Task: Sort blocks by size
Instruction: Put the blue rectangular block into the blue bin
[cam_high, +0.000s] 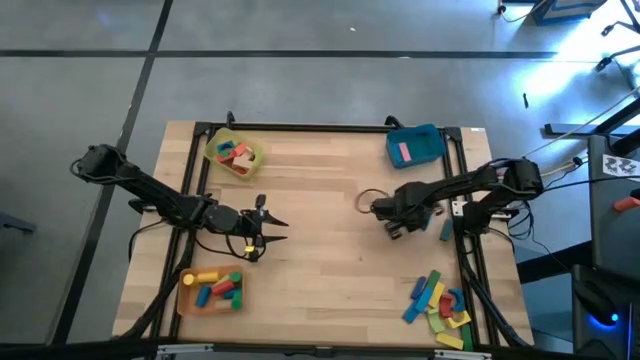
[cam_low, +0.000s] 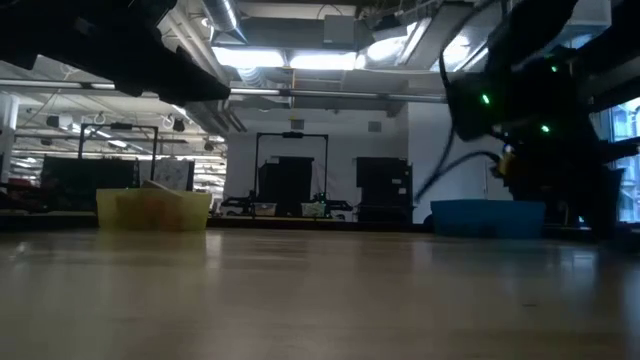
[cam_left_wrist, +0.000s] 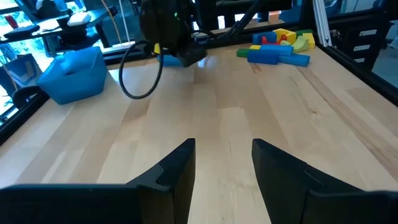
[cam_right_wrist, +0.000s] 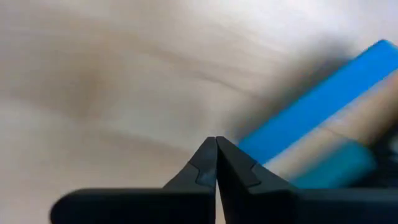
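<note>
Unsorted blocks (cam_high: 437, 300) still piled at the table's (cam_high: 320, 230) front-right corner, so right gripper (cam_right_wrist: 216, 163), pinched shut and empty, hovers beside a blue bar (cam_right_wrist: 323, 99) near the right edge, while left gripper (cam_left_wrist: 222, 165) waits half-open, holding nothing.

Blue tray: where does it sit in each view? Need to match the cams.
High view: blue tray at the table's far edge, right of centre, a pink block inside.
Low view: right of centre, at the far edge.
Left wrist view: upper left.
Right wrist view: cannot tell.
Shared landmark: the yellow tray, low view's left.
</note>
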